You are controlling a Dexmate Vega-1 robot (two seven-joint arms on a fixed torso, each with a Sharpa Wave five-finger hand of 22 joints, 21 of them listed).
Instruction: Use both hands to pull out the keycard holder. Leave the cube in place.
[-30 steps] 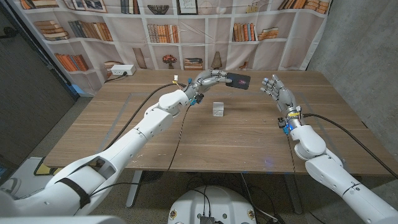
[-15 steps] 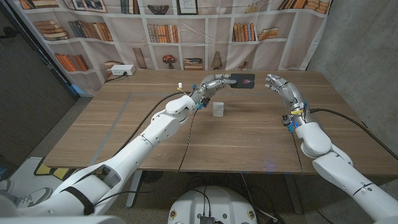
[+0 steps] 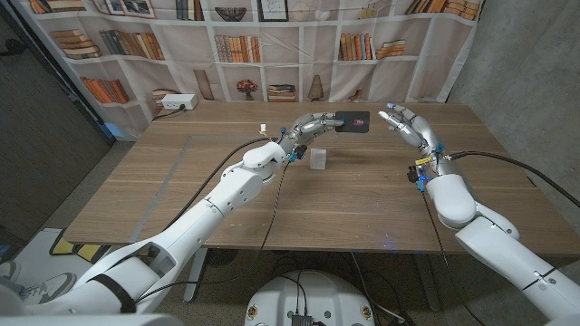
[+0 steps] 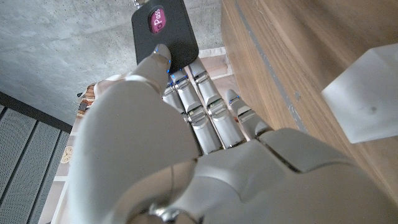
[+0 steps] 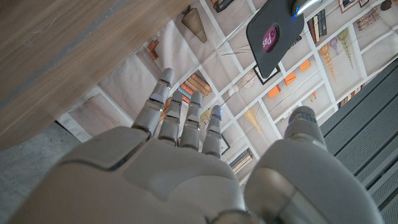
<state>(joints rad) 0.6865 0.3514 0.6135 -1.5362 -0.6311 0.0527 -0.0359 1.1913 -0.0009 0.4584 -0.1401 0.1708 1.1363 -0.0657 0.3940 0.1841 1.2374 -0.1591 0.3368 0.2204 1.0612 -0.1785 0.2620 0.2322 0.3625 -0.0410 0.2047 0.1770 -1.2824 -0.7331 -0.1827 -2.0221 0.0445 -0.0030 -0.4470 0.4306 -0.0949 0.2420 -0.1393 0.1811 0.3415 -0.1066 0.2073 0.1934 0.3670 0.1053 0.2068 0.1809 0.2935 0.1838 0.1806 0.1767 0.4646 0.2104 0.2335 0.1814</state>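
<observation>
The keycard holder (image 3: 352, 120) is held above the far part of the table (image 3: 362, 195) by the left hand (image 3: 313, 124). The right hand (image 3: 405, 125) is placed just to its right, apart from it. The cube (image 3: 318, 158) is set on the table, nearer than the holder and below the left hand.

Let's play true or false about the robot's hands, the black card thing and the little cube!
1. The left hand holds the black keycard holder up off the table. True.
2. The right hand grips the holder too. False: it is open, close to the holder but apart from it.
3. The cube sits on the wooden table. True.
4. The left hand is squeezing the cube. False: the cube stands alone, untouched.
5. The holder has a pink label. True.
</observation>
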